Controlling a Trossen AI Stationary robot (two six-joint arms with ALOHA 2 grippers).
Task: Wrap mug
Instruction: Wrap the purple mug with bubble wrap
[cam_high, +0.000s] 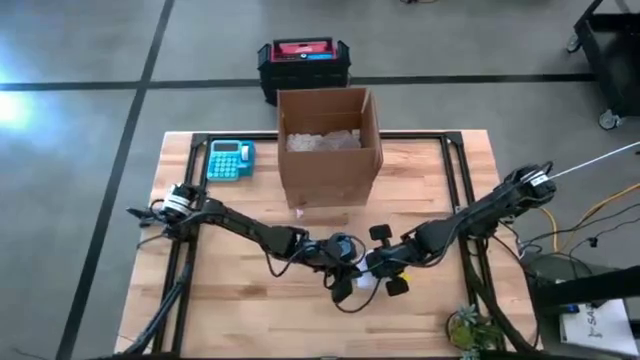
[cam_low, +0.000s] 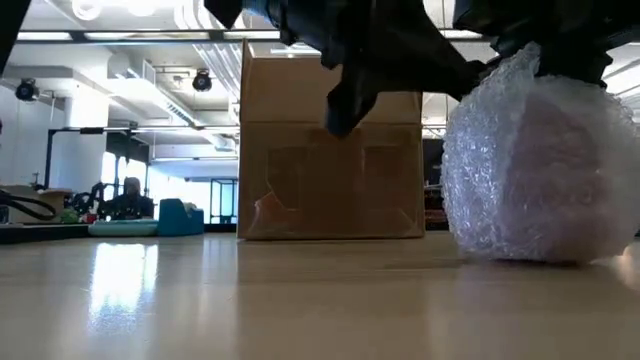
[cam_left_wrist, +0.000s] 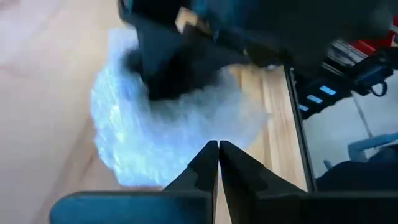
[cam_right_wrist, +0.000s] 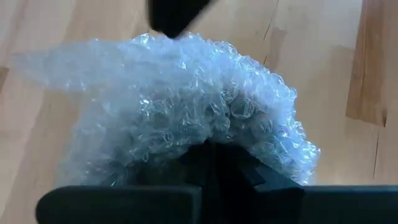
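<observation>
A bubble-wrapped bundle (cam_high: 368, 281) sits on the wooden tabletop (cam_high: 240, 300) toward six o'clock in the high view, below an open cardboard box (cam_high: 328, 145) that stands at twelve o'clock of it and holds more bubble wrap (cam_high: 322, 140). Both dark arms meet over the bundle: the left claw (cam_high: 343, 283) reaches in from nine o'clock and the right claw (cam_high: 390, 275) from three o'clock. In the left wrist view the left claw (cam_left_wrist: 217, 155) has its two fingers pressed together with only a hairline between them, their tips just at the edge of the wrap (cam_left_wrist: 161, 130), not clearly pinching any of it. In the right wrist view the right claw (cam_right_wrist: 208, 163) is drawn closed with its fingers buried in the crinkled wrap (cam_right_wrist: 186, 99), gripping the bundle's near side. The low view shows the bundle (cam_low: 540, 160) resting on the tabletop at three o'clock, dark arm parts above it, and the cardboard box (cam_low: 332, 150) behind. A turquoise calculator (cam_high: 230, 159) lies at ten o'clock of the box, and a black-and-red crate (cam_high: 303, 65) sits on the floor beyond the tabletop's far edge. A pinkish mug surface is dimly visible through the wrap.
</observation>
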